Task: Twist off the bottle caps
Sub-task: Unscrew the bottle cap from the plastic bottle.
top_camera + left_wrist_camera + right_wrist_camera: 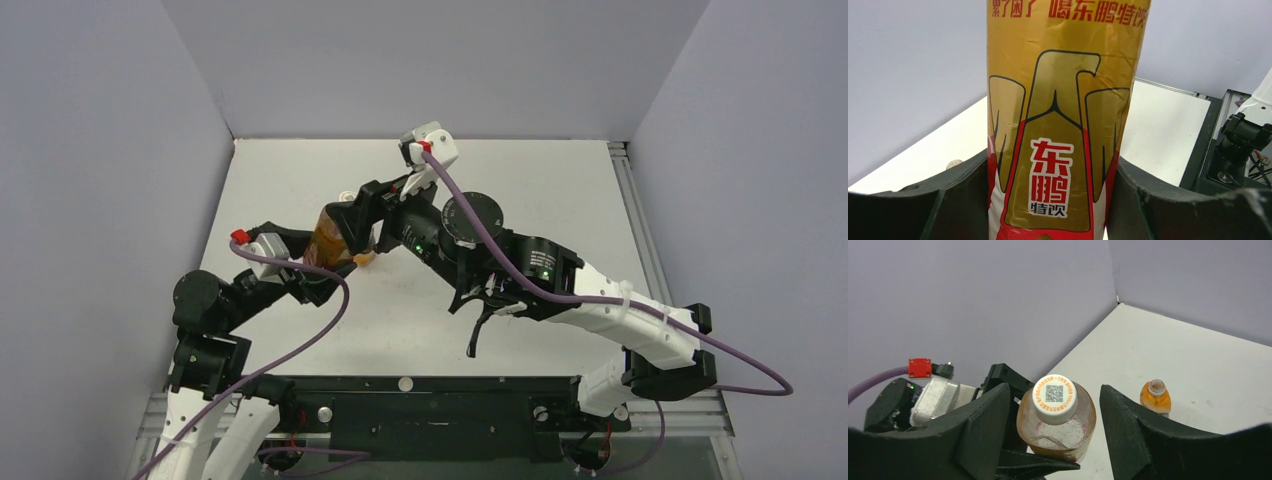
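Note:
My left gripper (1053, 200) is shut on the lower body of an upright reddish-brown bottle (1063, 100) with a gold and red label, its fingers pressed against both sides. The bottle's white cap (1054, 397), printed with a square code, sits on the neck. My right gripper (1055, 390) hangs open over the bottle's top, one finger on each side of the cap with a gap to both. In the top view both grippers meet at this bottle (328, 240), left of the table's middle. A small orange bottle (1155, 396) stands beyond with its neck open and no cap on it.
The white table (560, 190) is closed in by grey walls at the left, back and right. A small round pale thing (954, 163) lies on the table beyond the held bottle. The right arm (520, 265) stretches across the table's middle.

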{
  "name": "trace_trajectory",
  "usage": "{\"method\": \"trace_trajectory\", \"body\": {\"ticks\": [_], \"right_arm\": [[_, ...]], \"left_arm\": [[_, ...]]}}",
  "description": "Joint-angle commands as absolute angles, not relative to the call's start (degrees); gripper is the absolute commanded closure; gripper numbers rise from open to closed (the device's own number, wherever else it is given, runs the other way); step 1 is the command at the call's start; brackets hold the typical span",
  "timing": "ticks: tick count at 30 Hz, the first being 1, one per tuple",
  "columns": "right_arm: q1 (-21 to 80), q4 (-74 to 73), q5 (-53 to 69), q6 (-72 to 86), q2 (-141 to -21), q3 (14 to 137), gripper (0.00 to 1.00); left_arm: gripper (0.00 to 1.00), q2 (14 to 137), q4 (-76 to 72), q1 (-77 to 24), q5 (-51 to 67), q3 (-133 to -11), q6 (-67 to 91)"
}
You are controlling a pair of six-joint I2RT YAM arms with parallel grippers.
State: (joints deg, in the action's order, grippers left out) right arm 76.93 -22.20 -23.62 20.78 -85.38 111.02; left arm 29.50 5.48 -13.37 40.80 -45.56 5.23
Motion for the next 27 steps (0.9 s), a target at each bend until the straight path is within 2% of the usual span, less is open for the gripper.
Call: {"method": "trace_trajectory", "body": {"ticks": [1, 14, 18, 19, 21, 24, 27], "right_arm": [[77.2, -22.7, -27.3, 20.9, -86.2, 113.5, 0.41], [77.0, -21.2, -27.0, 21.2, -86.1, 111.8, 0.78], [76.6, -21.8, -26.4, 21.3, -86.3, 111.7, 0.86], [76.5, -21.9, -26.3, 21.3, -86.3, 111.5, 0.93], [76.2, -21.9, -25.1, 20.7, -85.8, 110.3, 1.0], [74.8, -18.6, -20.4, 18.9, -82.7, 104.0, 1.0], [72.3, -11.4, -7.8, 17.5, -76.4, 96.0, 1.0]], "left_arm": [[0.94, 28.8, 6.0, -13.4, 39.0, -45.6, 2.7], [0.94, 28.6, 7.5, -13.4, 39.0, -44.9, 2.3], [0.94, 28.9, 7.4, -13.4, 39.1, -45.6, 3.2], [0.94, 29.0, 7.4, -13.4, 39.4, -45.7, 3.4], [0.94, 29.4, 7.5, -13.4, 40.7, -46.8, 5.0], [0.94, 30.2, 6.7, -13.4, 43.8, -48.1, 10.3], [0.91, 30.9, 4.2, -13.4, 51.4, -49.2, 18.8]]}}
